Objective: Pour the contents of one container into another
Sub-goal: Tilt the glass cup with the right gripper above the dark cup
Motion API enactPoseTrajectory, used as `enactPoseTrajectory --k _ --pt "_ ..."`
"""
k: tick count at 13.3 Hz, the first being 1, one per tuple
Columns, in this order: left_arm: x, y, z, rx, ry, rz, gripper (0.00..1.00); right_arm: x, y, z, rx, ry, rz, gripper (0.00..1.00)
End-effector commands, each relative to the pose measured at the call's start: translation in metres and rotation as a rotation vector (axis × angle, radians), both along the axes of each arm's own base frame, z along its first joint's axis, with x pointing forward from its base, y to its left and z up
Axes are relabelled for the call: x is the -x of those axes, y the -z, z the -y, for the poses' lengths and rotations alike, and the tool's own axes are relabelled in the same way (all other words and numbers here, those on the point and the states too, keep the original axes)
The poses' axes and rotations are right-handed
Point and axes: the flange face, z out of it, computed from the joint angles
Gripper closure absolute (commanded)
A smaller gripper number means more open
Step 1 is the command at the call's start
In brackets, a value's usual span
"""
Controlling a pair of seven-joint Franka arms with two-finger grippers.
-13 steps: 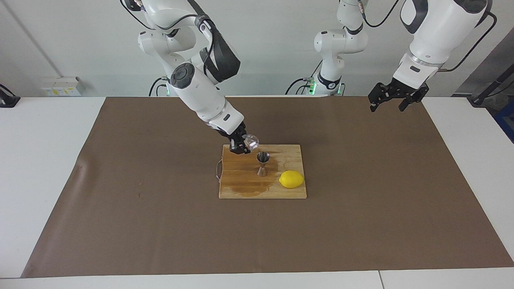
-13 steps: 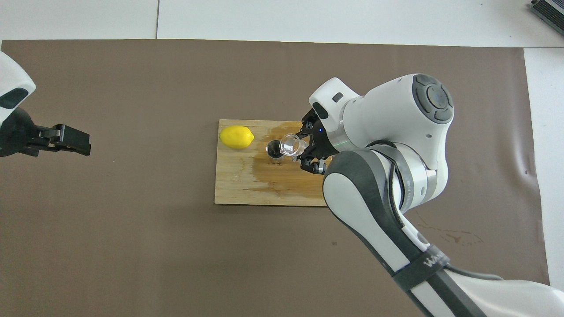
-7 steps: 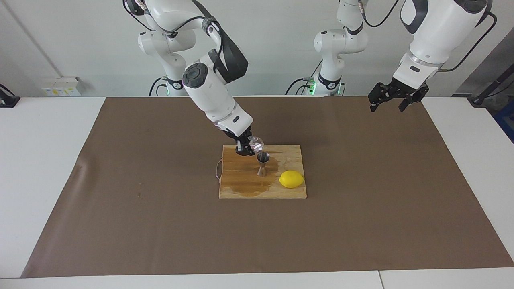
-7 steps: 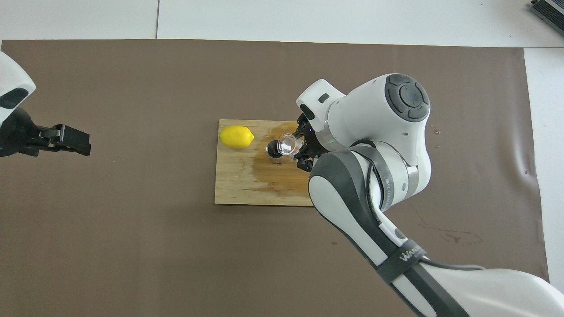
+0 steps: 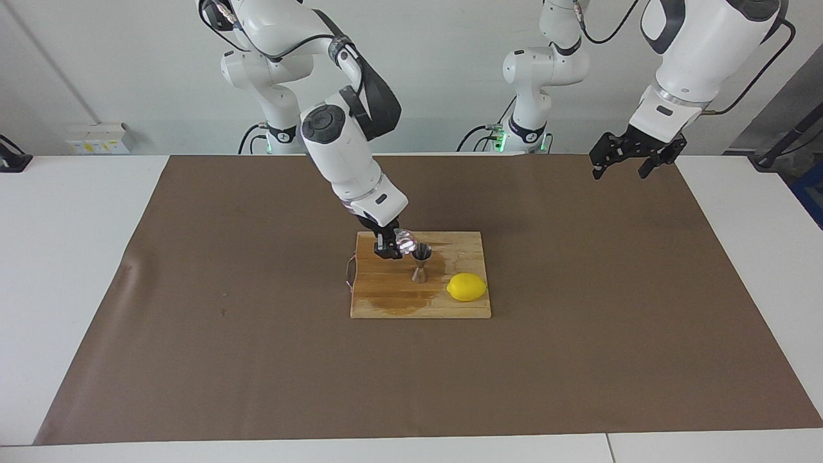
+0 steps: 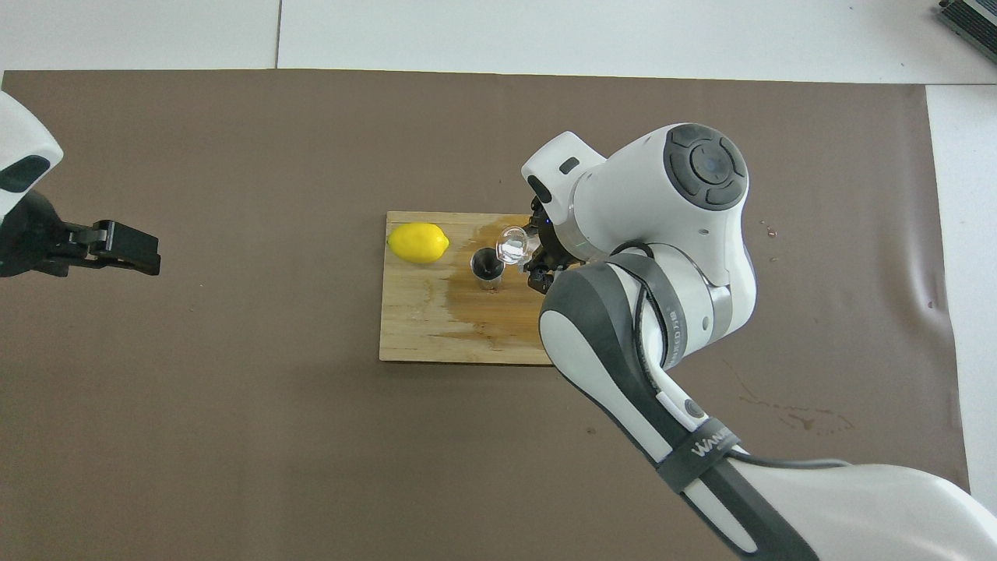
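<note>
My right gripper (image 5: 391, 245) is shut on the small clear glass vessel (image 5: 405, 241) and holds it tilted just beside the upper rim of the steel hourglass jigger (image 5: 420, 262). The jigger stands upright on the wooden cutting board (image 5: 386, 302). In the overhead view the glass (image 6: 512, 248) sits at the edge of the jigger's open mouth (image 6: 487, 267), with the right gripper (image 6: 537, 263) toward the right arm's end of the board (image 6: 413, 327). My left gripper (image 5: 630, 161) is open and empty, and waits in the air over the left arm's end of the brown mat (image 6: 117, 245).
A yellow lemon (image 5: 467, 287) lies on the board beside the jigger, toward the left arm's end (image 6: 418, 242). A dark wet patch (image 5: 402, 299) spreads over the board around the jigger. A brown mat (image 5: 257, 360) covers the table.
My right gripper has come down slightly and shifted the glass a little, still right beside the jigger's rim. The left arm has not moved.
</note>
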Motion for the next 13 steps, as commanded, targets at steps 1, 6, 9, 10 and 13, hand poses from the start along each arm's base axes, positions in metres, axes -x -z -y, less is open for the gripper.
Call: enactPoseTrajectory --k 1,6,9,10,13 --pt "0.006 -0.003 -0.002 -0.018 -0.008 -0.001 0.00 -0.006 0.000 -0.014 0.026 0.031 -0.001 1.00" --pt "0.006 -0.003 -0.002 -0.018 -0.008 0.000 0.00 -0.008 0.004 -0.023 0.089 0.041 -0.005 1.00" --pt "0.006 -0.003 -0.002 -0.018 -0.008 0.000 0.00 -0.005 0.004 -0.029 0.123 0.047 -0.011 1.00" --pt "0.006 -0.003 -0.002 -0.018 -0.008 0.000 0.00 -0.005 0.005 -0.028 0.137 0.051 -0.013 1.00" --pt "0.006 -0.003 -0.002 -0.018 -0.008 -0.001 0.00 -0.002 0.003 -0.030 0.175 0.046 -0.017 1.00"
